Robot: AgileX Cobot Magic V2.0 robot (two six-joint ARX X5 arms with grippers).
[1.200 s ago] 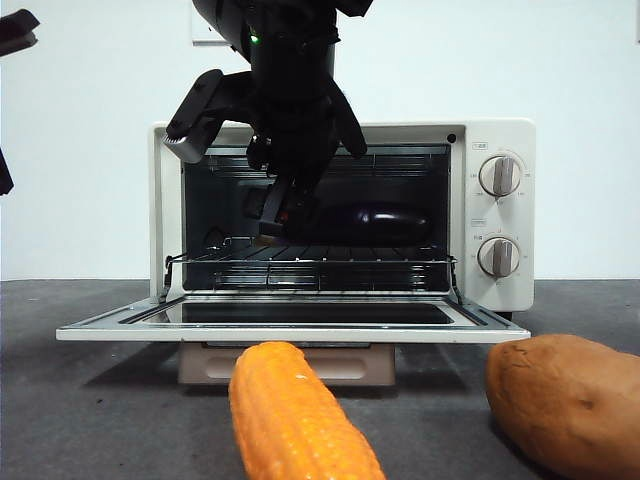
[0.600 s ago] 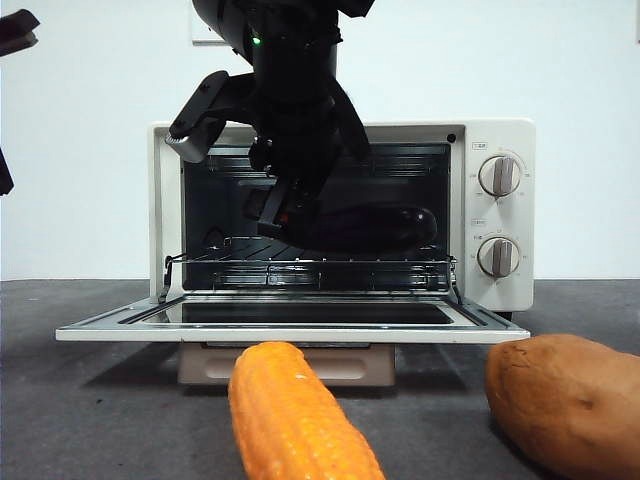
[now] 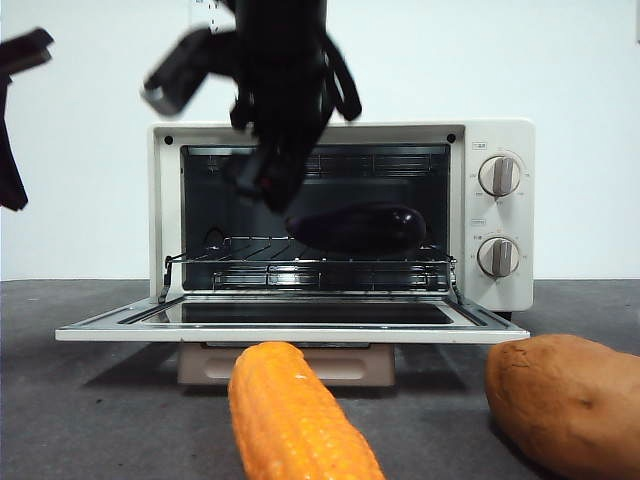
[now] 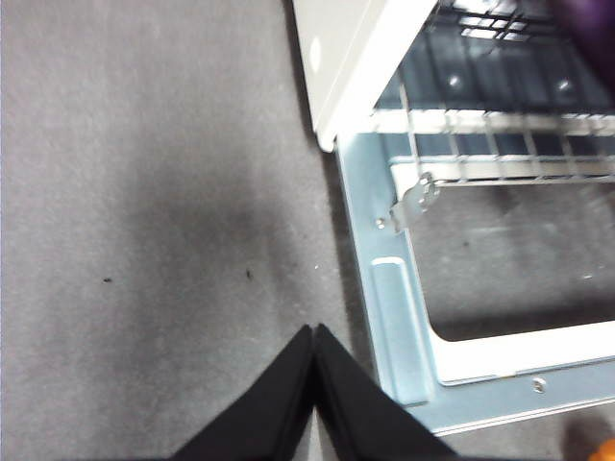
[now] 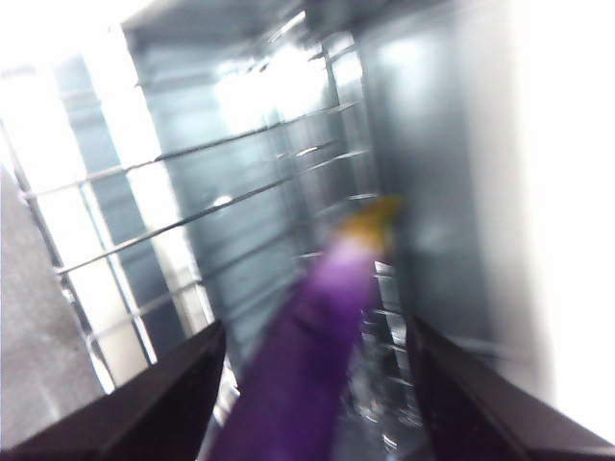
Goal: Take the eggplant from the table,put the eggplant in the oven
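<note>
The dark-purple eggplant [image 3: 355, 228] lies lengthwise on the wire rack [image 3: 310, 262] inside the cream-white oven [image 3: 500, 215], whose door [image 3: 290, 318] hangs open. My right gripper [image 3: 262, 185] hovers at the oven's mouth, up and left of the eggplant, jaws open and apart from it. In the blurred right wrist view the eggplant [image 5: 307, 355] shows between the spread jaws of the right gripper [image 5: 312, 331]. My left gripper [image 4: 312, 331] is shut over the table [image 4: 144, 240] beside the door's left corner.
An orange-yellow corn cob [image 3: 295, 420] lies on the table in front of the open door. A brown sweet potato [image 3: 565, 400] sits at the front right. The left arm [image 3: 15, 120] shows as a black shape at the upper left.
The right gripper has let go of the eggplant and risen up and back out of the oven. The eggplant now rests on the rack.
</note>
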